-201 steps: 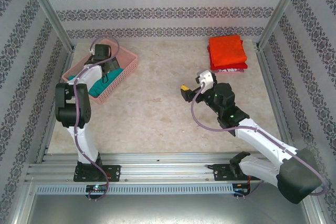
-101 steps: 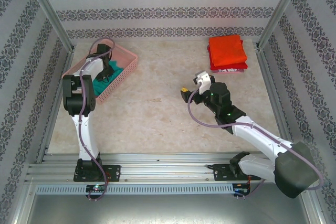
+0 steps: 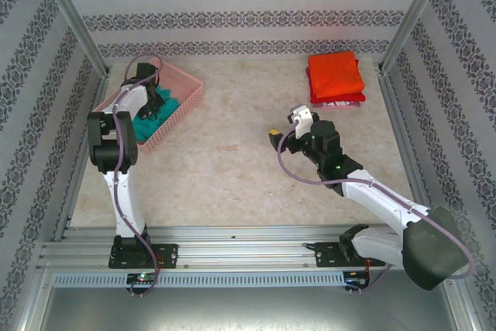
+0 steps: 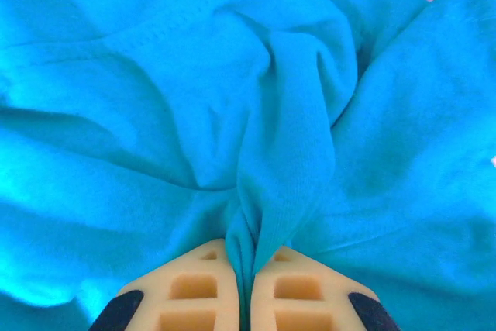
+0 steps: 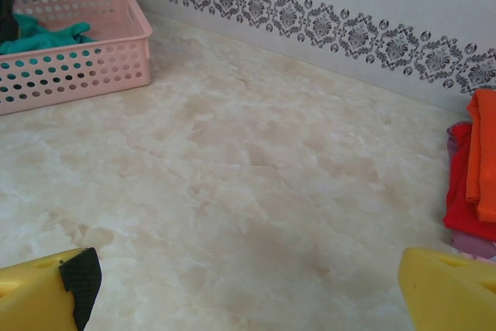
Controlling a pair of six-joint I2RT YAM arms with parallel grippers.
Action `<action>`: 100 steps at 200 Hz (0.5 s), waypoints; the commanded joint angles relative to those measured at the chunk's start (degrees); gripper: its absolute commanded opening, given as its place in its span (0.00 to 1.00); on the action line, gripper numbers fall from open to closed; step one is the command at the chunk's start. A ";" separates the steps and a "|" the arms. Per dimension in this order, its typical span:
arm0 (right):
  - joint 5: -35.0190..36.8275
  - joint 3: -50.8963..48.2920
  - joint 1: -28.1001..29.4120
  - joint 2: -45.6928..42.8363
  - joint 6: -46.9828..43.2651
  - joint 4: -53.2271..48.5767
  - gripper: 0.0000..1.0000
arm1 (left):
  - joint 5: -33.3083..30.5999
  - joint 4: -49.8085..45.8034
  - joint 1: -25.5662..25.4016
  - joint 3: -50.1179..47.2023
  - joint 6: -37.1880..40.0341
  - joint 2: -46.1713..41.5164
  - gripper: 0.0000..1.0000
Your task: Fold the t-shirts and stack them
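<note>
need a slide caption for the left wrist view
Left claw pinching a raised fold of the teal tee.

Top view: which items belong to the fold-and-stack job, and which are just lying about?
Job:
teal t-shirt, pinched in the left gripper
folded t-shirt stack, orange-red on top

Lying about:
pink basket, with the teal t-shirt in it

Bright, even light is washing the pale marbled tabletop [image 3: 232,168], leaving only faint shadows; the crumpled teal cloth t-shirt [image 4: 139,114] is glowing oversaturated and slightly soft up close.
</note>
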 commanded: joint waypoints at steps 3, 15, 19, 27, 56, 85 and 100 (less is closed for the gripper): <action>-0.77 1.78 -0.48 1.07 1.83 0.36 0.98 | -1.85 3.76 0.53 0.39 1.53 -10.73 0.00; -1.15 1.88 -0.48 1.30 2.49 0.66 0.98 | -2.12 4.15 0.22 1.34 2.78 -14.30 0.00; -1.34 1.89 -0.47 1.35 2.73 0.71 0.98 | -2.12 4.36 0.05 1.63 3.28 -15.54 0.00; -1.64 1.98 -0.49 1.52 3.04 0.79 0.98 | -1.69 5.16 -0.40 2.08 4.35 -17.83 0.00; -2.09 2.22 -0.57 2.33 4.65 1.63 0.98 | 0.06 6.33 -4.39 3.72 8.85 -24.94 0.00; -2.75 2.74 -0.75 3.18 6.30 2.20 0.98 | 2.41 5.48 -11.54 5.36 12.00 -29.36 0.00; -3.06 2.99 -0.81 3.45 7.02 2.21 0.98 | 3.26 4.52 -16.13 6.14 12.83 -30.82 0.00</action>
